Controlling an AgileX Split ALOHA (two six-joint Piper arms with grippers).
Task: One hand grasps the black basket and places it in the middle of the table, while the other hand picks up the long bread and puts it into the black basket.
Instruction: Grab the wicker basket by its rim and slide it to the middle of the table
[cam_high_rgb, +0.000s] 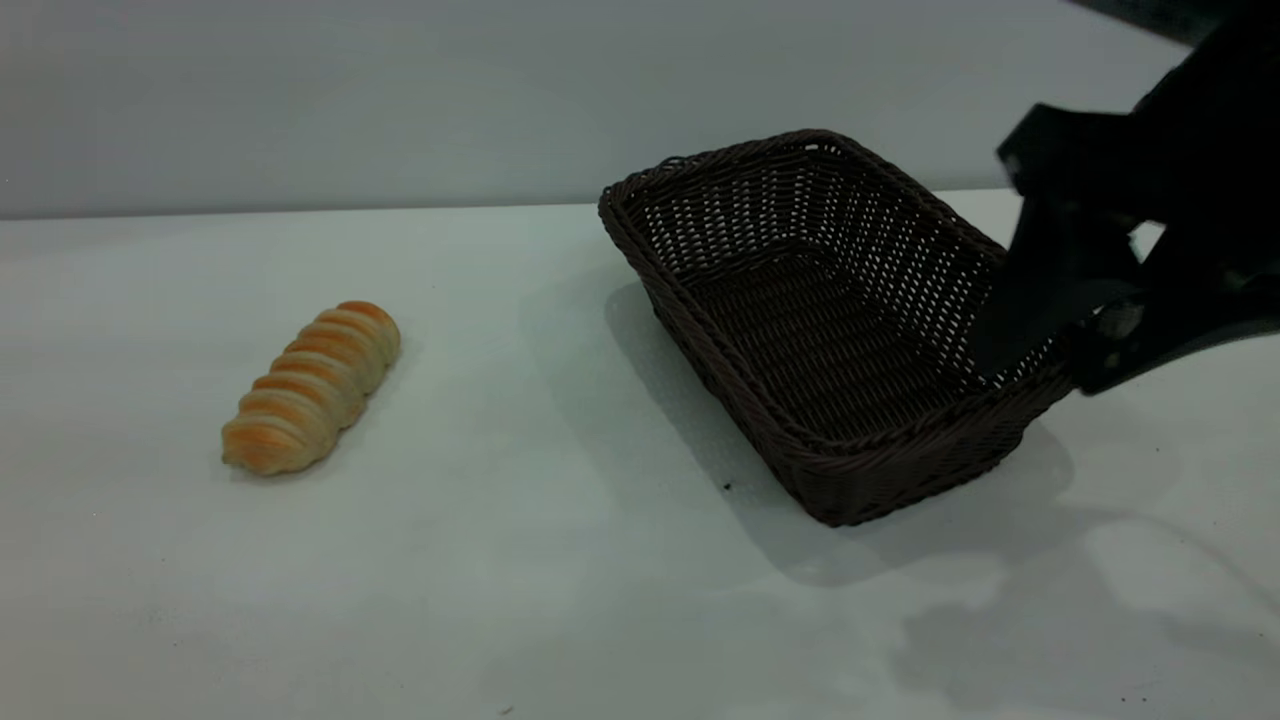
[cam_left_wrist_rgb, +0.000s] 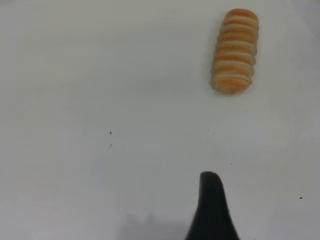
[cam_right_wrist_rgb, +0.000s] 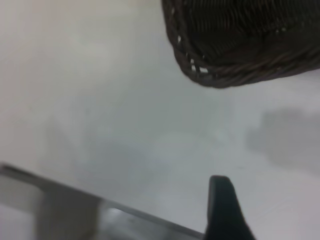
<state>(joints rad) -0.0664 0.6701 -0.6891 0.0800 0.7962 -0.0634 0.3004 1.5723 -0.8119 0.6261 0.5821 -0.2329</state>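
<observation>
Basket (cam_high_rgb: 800, 330) | my right gripper (cam_high_rgb: 1040, 345) part open by its near-right rim, flat on bench (cam_high_rgb: 500, 560) | bread (cam_high_rgb: 312, 388) far left | left gripper (cam_left_wrist_rgb: 212, 210): cannot tell

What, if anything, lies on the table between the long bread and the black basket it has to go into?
Nothing visible does. The long bread lies alone on the table, and only bare tabletop separates it from the black basket, whose open top is unobstructed. The right gripper is at the basket's far rim, away from that path.
</observation>
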